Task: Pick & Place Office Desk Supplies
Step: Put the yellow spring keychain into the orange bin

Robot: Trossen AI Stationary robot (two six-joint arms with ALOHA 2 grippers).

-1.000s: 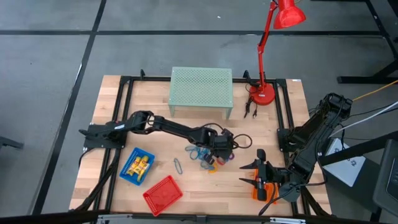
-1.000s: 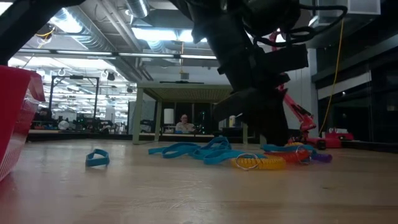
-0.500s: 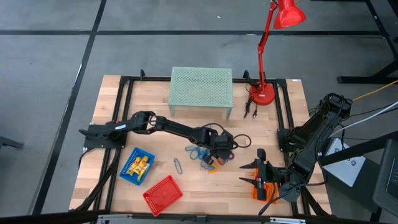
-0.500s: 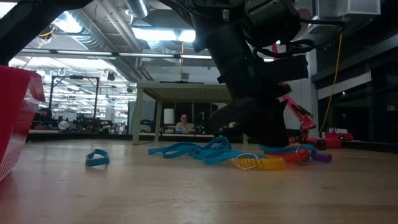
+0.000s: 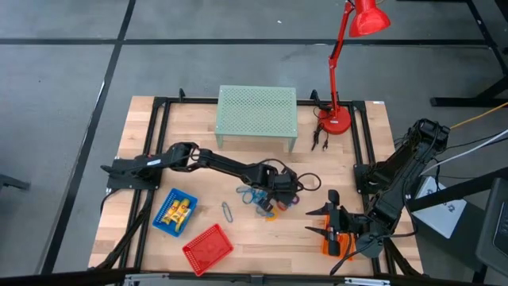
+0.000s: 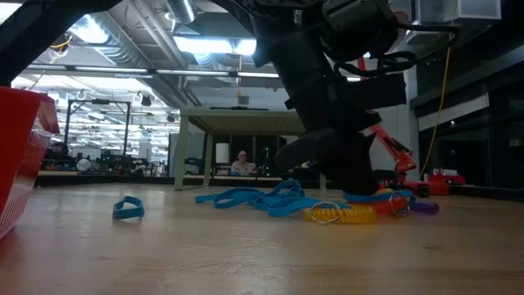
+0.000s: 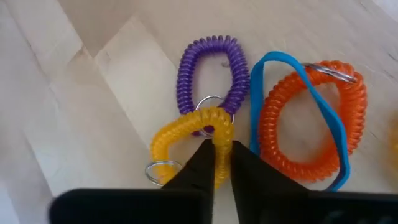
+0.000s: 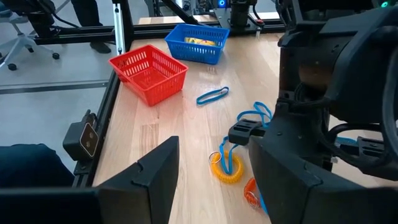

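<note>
The left gripper (image 7: 222,155) has closed its jaws on the yellow coil ring (image 7: 186,134); the right gripper's (image 8: 211,180) jaws stand apart.

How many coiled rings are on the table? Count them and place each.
3. Yellow coil: pinched in the left pincer. Purple coil: touching it, just beyond. Orange coil: beside them, a blue band across it. More may be hidden.

My left gripper (image 5: 279,191) hides part of the yellow ring (image 7: 186,140); the red basket (image 6: 20,156) is cut off at the edge.
</note>
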